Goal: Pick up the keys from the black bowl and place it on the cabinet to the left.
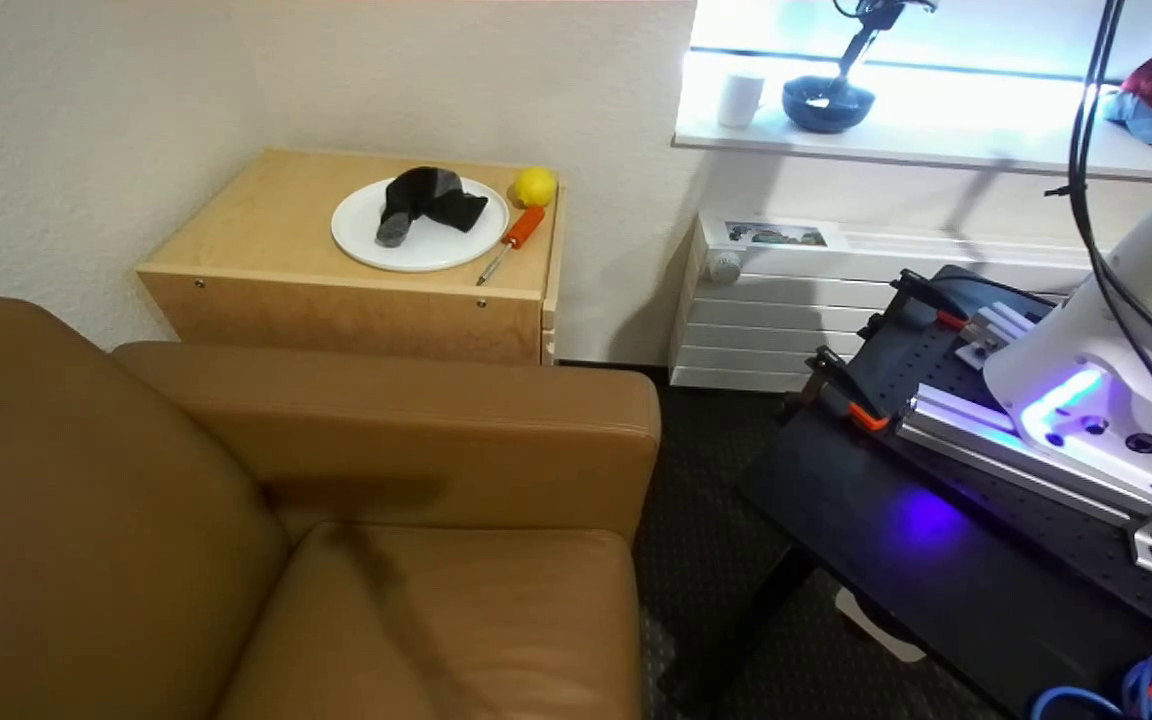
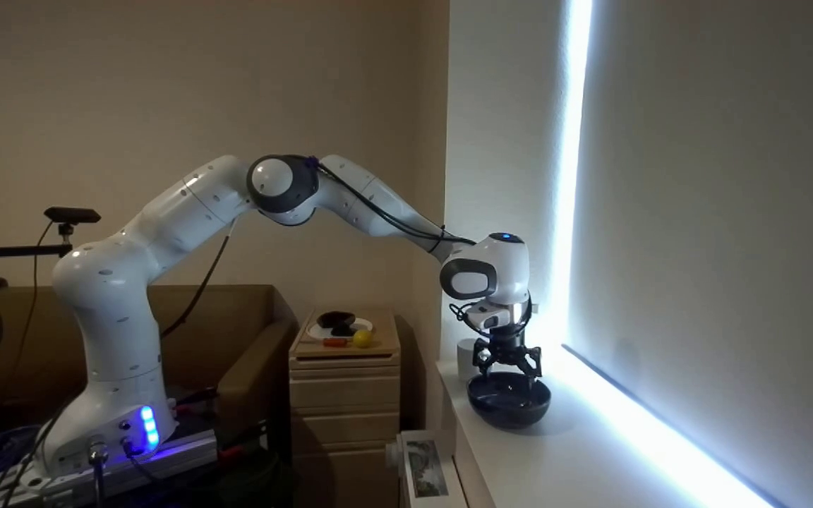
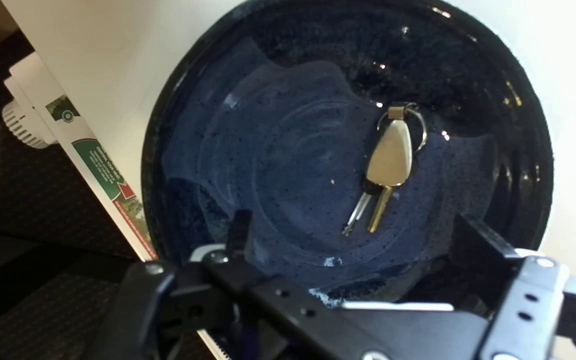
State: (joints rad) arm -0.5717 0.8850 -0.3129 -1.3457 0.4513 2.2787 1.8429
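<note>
The keys [image 3: 390, 155], with a metal fob and ring, lie in the black bowl [image 3: 278, 135], right of its centre in the wrist view. The bowl stands on the white windowsill and shows in both exterior views [image 1: 826, 115] [image 2: 509, 415]. My gripper [image 3: 354, 226] is open and empty, pointing down over the bowl. Its fingers are apart, and the keys lie ahead of the gap between them. In an exterior view the gripper [image 2: 508, 375] has its fingertips at about the bowl's rim. The light-tan cabinet [image 1: 256, 220] also shows in an exterior view [image 2: 345, 401].
On the cabinet are a white plate [image 1: 356, 238] with a dark cloth [image 1: 428, 200], a yellow lemon [image 1: 536, 187] and an orange-handled screwdriver [image 1: 524, 228]. A white cup [image 1: 739, 100] stands beside the bowl. The brown sofa [image 1: 416, 430] and white radiator [image 1: 776, 300] stand below.
</note>
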